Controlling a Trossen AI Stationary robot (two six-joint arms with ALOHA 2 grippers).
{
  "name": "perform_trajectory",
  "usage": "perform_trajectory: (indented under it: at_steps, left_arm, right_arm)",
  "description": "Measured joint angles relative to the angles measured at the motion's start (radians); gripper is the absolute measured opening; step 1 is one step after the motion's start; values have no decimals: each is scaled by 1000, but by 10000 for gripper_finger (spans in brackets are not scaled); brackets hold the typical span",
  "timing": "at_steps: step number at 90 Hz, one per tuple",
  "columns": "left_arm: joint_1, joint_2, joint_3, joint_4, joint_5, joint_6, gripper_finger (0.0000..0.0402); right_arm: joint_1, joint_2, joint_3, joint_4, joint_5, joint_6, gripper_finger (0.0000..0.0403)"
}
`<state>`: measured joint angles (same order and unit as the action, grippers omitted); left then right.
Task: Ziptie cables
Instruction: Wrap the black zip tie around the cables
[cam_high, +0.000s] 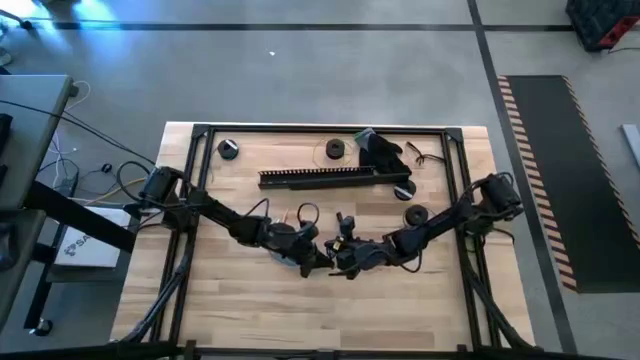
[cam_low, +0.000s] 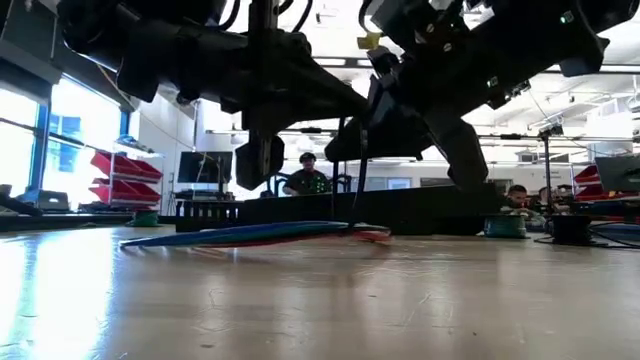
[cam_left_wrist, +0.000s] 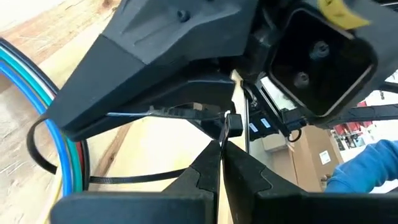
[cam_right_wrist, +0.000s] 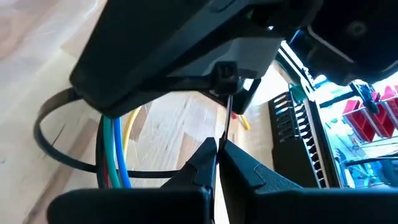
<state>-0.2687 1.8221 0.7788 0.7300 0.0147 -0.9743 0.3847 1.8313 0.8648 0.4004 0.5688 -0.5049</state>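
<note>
Both the left gripper (cam_left_wrist: 221, 146) and right gripper (cam_right_wrist: 217, 146) pinch the ziptie (cam_right_wrist: 62, 158) looped around the cables (cam_right_wrist: 115, 152)

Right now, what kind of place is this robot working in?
Probably a robotics lab or workshop: a wooden worktable in a metal frame, red parts bins on a wall rack, and people seated at benches behind.

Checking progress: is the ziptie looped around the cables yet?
Yes. The ziptie circles the cables, tail through its head, loop loose.
</note>
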Motion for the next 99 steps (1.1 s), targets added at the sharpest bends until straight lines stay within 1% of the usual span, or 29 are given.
perform_trajectory:
  at_steps: [32, 52, 60, 86, 99]
  left_arm:
    - [0, 0, 0, 0, -2, 0, 0]
    - [0, 0, 0, -2, -7, -12, 0]
    - [0, 0, 0, 9, -4, -19, 0]
    - [0, 0, 0, 32, 57, -56, 0]
    - [0, 0, 0, 32, 71, -78, 0]
  right_arm:
    - [25, -6, 0, 0, 6, 0, 0]
    - [29, -6, 0, 5, 34, -20, 0]
    - [29, -6, 0, 17, 38, -54, 0]
    - [29, -6, 0, 48, 46, -138, 0]
    - [29, -6, 0, 54, 50, -186, 0]
